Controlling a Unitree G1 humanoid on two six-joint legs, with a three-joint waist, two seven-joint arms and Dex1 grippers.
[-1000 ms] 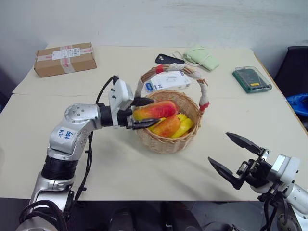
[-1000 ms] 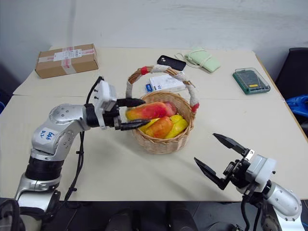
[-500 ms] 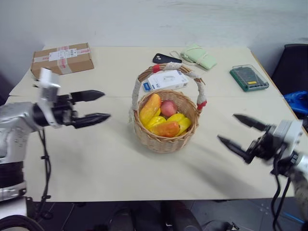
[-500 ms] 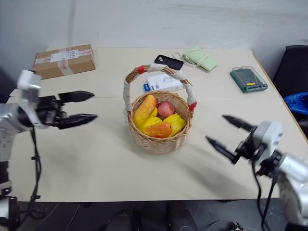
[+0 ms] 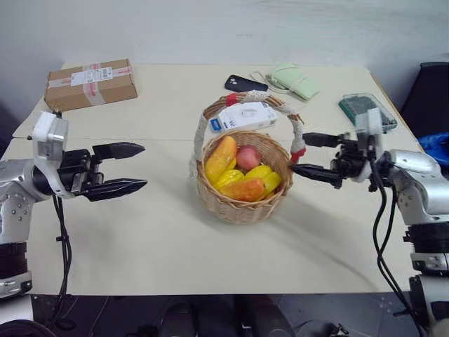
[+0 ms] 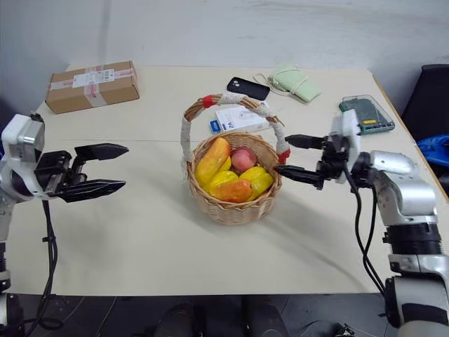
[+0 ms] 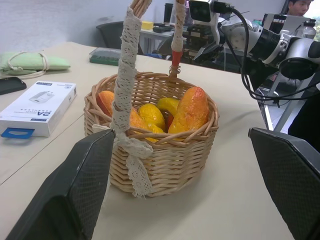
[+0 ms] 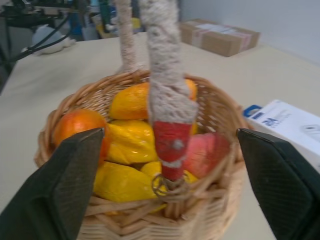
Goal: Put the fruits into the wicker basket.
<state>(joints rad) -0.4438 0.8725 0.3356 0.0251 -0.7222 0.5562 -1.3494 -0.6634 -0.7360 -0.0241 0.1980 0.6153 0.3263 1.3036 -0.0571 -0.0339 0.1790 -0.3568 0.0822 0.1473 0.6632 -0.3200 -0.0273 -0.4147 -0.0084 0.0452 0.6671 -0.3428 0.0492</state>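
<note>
The wicker basket (image 5: 242,208) stands mid-table, its arched handle (image 5: 247,98) wrapped in whitish rope with red ends. The fruits lie inside it. One orange mango-like fruit (image 5: 219,158) leans on the left wall and another (image 5: 243,188) lies at the front, among yellow pieces and a round red one (image 5: 246,156). My left gripper (image 5: 144,166) hangs open and empty, well to the left of the basket. My right gripper (image 5: 299,152) is open at the basket's right side. Its fingers (image 8: 60,185) straddle the handle's red end (image 8: 171,150).
At the back of the table lie a brown cardboard box (image 5: 91,84), a white carton (image 5: 242,117) behind the basket, a black phone (image 5: 245,84), a green pouch (image 5: 295,82) and a green clear case (image 5: 367,111). A dark chair (image 5: 429,91) stands past the right edge.
My left gripper let go of the fruit, which now rests in the basket, and drew back to the left. My right arm rose and swung in to the handle's right end.
</note>
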